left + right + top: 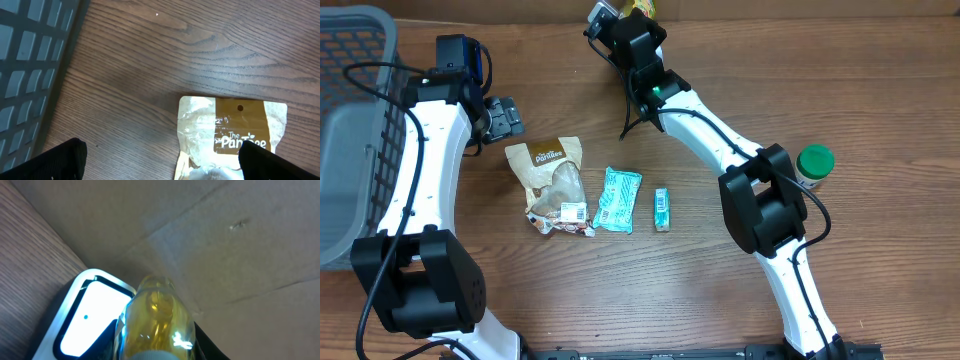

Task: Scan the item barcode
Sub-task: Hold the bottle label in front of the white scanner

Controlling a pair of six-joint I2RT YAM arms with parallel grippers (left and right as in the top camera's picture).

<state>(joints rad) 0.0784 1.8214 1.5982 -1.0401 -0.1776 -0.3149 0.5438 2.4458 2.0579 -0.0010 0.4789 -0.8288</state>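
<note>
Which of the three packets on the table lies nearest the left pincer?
The brown snack pouch, right beside the left pincer. The teal packet and small teal box lie farther right.

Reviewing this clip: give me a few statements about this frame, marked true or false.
1. The right gripper holds a yellow bottle by the lit scanner. True.
2. The left gripper is shut on the brown snack pouch. False: it is open and empty, at the pouch's edge.
3. The green-lidded jar lies in the grey basket. False: it stands on the table, beside the right arm.
4. A teal packet lies between the pouch and a small teal box. True.
</note>
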